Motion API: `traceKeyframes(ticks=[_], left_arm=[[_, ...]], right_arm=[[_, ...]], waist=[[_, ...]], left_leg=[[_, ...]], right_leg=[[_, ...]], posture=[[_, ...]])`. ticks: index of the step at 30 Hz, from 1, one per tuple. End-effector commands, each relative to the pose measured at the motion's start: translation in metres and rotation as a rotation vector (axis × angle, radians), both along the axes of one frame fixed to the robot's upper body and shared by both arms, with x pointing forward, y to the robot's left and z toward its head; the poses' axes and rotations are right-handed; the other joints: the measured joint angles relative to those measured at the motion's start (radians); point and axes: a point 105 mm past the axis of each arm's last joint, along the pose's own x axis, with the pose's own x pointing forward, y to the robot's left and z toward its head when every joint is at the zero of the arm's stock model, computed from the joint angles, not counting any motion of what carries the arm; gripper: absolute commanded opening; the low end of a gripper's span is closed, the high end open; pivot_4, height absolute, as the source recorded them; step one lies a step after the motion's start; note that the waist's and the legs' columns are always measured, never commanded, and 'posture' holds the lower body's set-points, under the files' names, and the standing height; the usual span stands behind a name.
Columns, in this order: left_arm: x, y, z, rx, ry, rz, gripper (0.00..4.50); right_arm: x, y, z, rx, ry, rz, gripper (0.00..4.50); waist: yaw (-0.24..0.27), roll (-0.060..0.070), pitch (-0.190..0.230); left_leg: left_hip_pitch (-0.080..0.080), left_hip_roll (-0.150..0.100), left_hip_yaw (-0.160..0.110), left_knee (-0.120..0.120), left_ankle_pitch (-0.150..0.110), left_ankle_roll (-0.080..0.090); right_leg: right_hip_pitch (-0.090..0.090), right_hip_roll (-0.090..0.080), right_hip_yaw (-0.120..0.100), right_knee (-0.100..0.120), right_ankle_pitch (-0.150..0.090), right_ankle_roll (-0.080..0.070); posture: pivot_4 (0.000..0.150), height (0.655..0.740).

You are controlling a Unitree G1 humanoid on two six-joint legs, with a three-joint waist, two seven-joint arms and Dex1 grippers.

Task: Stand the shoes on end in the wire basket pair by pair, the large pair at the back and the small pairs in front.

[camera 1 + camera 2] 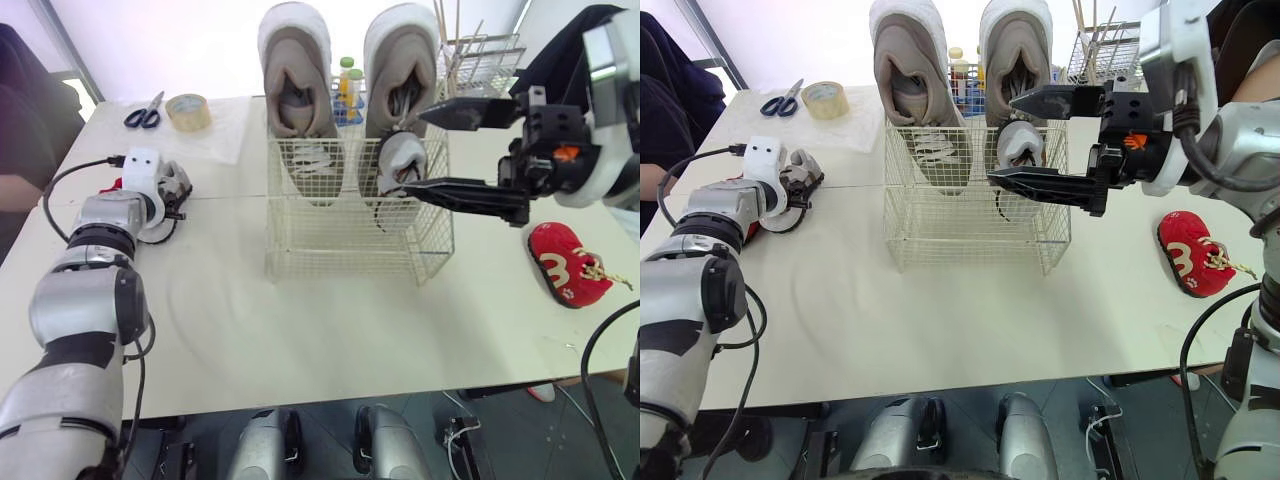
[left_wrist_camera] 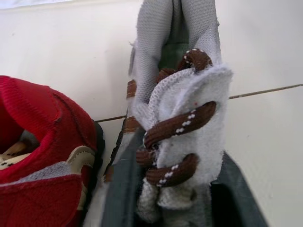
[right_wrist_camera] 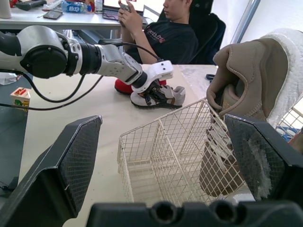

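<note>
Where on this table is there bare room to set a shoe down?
Bare: the wide table strip in front of the wire basket, and the stretch between it and the grey shoe in the left claw. Crowded: behind the basket, with bottles, and to its right, with the open right claw and a red shoe.

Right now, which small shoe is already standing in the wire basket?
The grey one at the wire basket's front right, before a large beige shoe. The other grey shoe and the right-hand red shoe sit on the table.
</note>
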Motion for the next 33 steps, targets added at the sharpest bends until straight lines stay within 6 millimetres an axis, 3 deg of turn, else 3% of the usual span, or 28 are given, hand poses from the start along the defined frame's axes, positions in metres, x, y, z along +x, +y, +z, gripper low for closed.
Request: traceKeyframes(ticks=[1, 4, 8, 16, 22, 27, 33], left_arm=[[0.009, -0.007, 0.034, -0.078, -0.138, -0.026, 0.14], [0.017, -0.016, 0.072, -0.125, -0.312, -0.063, 0.14], [0.018, -0.020, 0.083, -0.168, -0.354, -0.080, 0.14], [0.005, -0.033, 0.043, -0.341, -0.103, -0.046, 0.14], [-0.027, -0.039, 0.041, -0.318, -0.026, -0.038, 0.14], [-0.038, -0.058, 0.047, -0.283, -0.041, -0.081, 0.14], [-0.051, -0.077, 0.035, -0.275, 0.000, -0.122, 3.11]], right_arm=[[-0.006, 0.000, 0.008, -0.004, -0.061, -0.003, 4.50], [-0.005, 0.000, 0.007, -0.004, -0.060, -0.007, 4.50], [-0.004, 0.000, 0.006, -0.002, -0.058, -0.006, 4.50], [-0.002, 0.001, 0.004, -0.008, -0.043, 0.004, 4.50], [0.000, 0.002, 0.001, -0.011, -0.031, 0.018, 4.50], [0.001, 0.005, -0.001, -0.013, -0.028, 0.030, 4.50], [0.002, 0.005, -0.001, -0.013, -0.034, 0.030, 4.50]], waist=[[0.003, 0.000, 0.000], [0.009, -0.002, 0.001], [0.014, -0.005, 0.002], [0.009, -0.005, 0.002], [-0.001, -0.007, 0.003], [0.002, -0.008, 0.003], [-0.003, -0.008, 0.003]], left_leg=[[0.000, 0.000, 0.000, 0.000, 0.000, 0.000], [-0.002, 0.000, 0.000, 0.000, 0.000, 0.000], [-0.002, 0.000, 0.001, 0.000, 0.000, 0.001], [-0.002, 0.000, 0.001, 0.000, 0.000, 0.001], [-0.002, 0.000, 0.000, 0.000, 0.000, 0.001], [-0.002, 0.000, 0.000, 0.001, 0.000, 0.000], [-0.001, 0.000, 0.000, 0.001, 0.000, 0.000]], right_leg=[[0.000, 0.000, 0.000, 0.000, 0.000, 0.000], [-0.001, 0.000, 0.000, -0.001, 0.000, 0.000], [-0.001, 0.000, 0.000, -0.002, 0.000, 0.000], [-0.001, 0.000, 0.000, -0.001, 0.000, 0.000], [0.000, 0.001, 0.001, 0.000, 0.000, 0.000], [0.000, 0.000, 0.001, -0.002, 0.000, 0.000], [0.000, 0.001, 0.001, -0.002, 0.000, 0.000]], posture=[[0.150, 0.7400], [0.150, 0.7400], [0.150, 0.7400], [0.150, 0.7400], [0.150, 0.7400], [0.150, 0.7400], [0.150, 0.7400]])
